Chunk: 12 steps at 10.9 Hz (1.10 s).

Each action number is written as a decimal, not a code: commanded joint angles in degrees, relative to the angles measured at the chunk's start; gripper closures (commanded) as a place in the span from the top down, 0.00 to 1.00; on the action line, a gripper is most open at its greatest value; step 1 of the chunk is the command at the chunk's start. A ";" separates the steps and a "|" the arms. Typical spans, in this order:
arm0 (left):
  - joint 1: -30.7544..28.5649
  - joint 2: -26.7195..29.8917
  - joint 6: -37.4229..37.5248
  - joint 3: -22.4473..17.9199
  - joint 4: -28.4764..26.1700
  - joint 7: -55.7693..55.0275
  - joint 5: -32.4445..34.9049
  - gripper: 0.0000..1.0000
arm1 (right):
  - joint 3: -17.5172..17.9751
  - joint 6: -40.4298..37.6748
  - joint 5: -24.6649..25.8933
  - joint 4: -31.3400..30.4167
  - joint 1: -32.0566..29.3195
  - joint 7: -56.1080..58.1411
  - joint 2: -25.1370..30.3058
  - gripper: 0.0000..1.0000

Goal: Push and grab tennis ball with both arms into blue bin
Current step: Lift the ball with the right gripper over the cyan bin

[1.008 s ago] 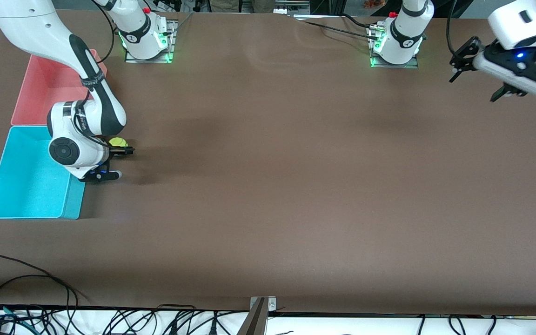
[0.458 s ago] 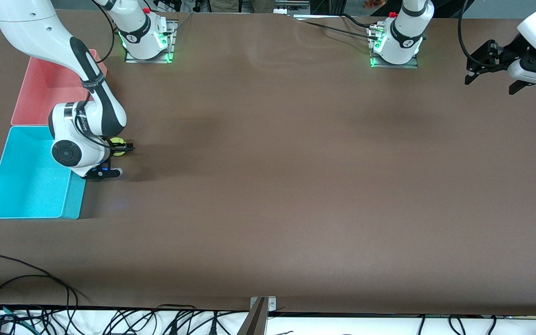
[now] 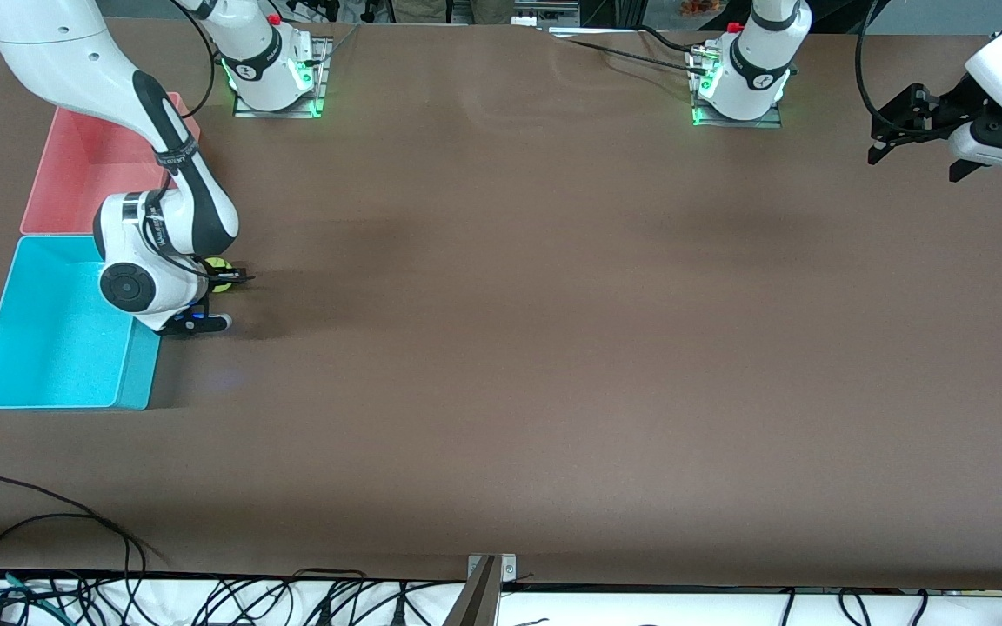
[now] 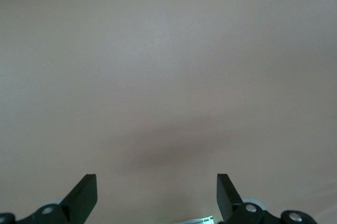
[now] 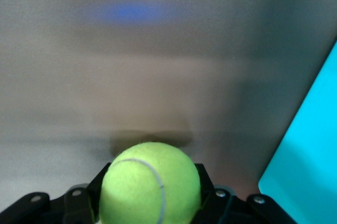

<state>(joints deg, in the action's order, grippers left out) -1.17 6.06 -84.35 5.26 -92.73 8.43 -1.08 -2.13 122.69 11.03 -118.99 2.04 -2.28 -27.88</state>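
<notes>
The yellow-green tennis ball (image 3: 219,264) sits between the fingers of my right gripper (image 3: 228,276), low at the table beside the blue bin (image 3: 49,348). In the right wrist view the tennis ball (image 5: 151,184) fills the gap of the right gripper (image 5: 151,187), with a black finger pressed to each side, so the gripper is shut on it. The blue bin's wall (image 5: 310,161) shows close by. My left gripper (image 3: 914,159) hangs open and empty over the left arm's end of the table. The left wrist view shows the left gripper (image 4: 157,195) above bare brown table.
A pink bin (image 3: 83,165) stands against the blue bin, farther from the front camera. Both arm bases (image 3: 270,74) (image 3: 740,83) stand along the table's edge farthest from the front camera. Loose cables (image 3: 49,522) lie at the edge nearest the camera.
My right gripper's fingers have closed onto the tennis ball beside the blue bin. The left gripper swung outward toward the left arm's end of the table, then held still.
</notes>
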 commanded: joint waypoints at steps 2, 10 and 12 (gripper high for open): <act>0.11 -1.14 0.76 0.10 1.50 -0.69 0.02 1.00 | 0.54 -1.92 0.40 2.43 -0.20 1.92 0.63 0.29; 0.82 -0.96 1.11 0.72 1.76 -0.69 -0.06 1.00 | -0.77 -23.20 -6.10 21.25 -12.12 26.83 1.69 0.30; 0.73 -0.96 1.11 0.98 1.76 -0.69 -0.06 1.00 | -0.77 -22.15 -10.65 21.25 -18.02 34.85 0.64 0.30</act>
<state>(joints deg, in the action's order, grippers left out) -0.71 5.59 -84.35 6.07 -92.60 8.34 -1.08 -3.67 100.51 5.39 -98.54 -9.78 23.84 -25.86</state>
